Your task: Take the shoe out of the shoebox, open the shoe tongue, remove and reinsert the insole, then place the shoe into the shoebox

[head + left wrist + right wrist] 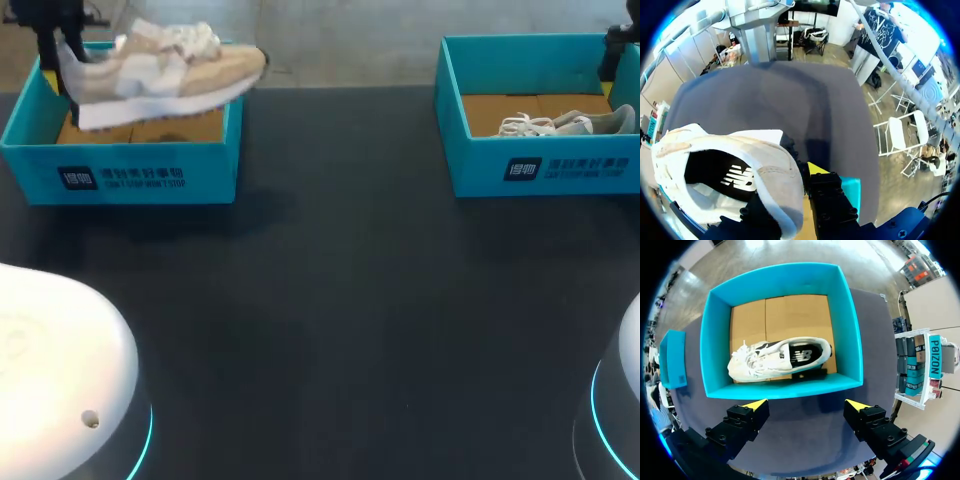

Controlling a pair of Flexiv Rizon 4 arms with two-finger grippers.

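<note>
Dark grey table, matte, evenly lit.

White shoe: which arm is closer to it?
Right. The right end effector hovers open above the white shoe in its box; the left end effector is across the table, gripping the beige shoe.

Black, screw-studded fingers with bright yellow tips on the right tool; white rounded arm shells ringed cyan

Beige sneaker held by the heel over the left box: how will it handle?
Probably light and fairly stiff: the beige sneaker juts out near level with the left hand gripping only its heel. The padded collar may flex, letting the toe swing.
</note>
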